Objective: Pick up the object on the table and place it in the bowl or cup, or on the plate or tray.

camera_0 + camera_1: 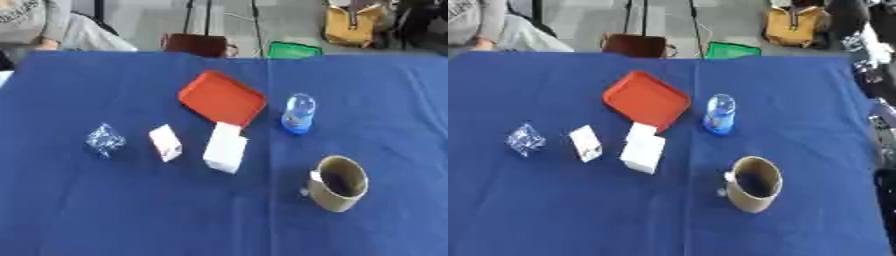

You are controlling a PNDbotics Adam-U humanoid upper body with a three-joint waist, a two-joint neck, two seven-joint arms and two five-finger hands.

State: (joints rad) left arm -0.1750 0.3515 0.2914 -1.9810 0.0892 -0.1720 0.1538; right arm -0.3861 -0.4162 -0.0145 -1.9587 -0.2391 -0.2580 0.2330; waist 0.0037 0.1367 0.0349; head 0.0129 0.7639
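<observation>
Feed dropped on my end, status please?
No hands in view. White box touches red tray, not on it. Cup holds nothing visible. Nothing blocking.

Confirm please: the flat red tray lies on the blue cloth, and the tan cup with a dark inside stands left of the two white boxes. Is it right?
Not quite. The tan cup with a dark inside is to the right of the two white boxes, nearer the robot; the left eye view shows it. The flat red tray does lie on the blue cloth.
</observation>
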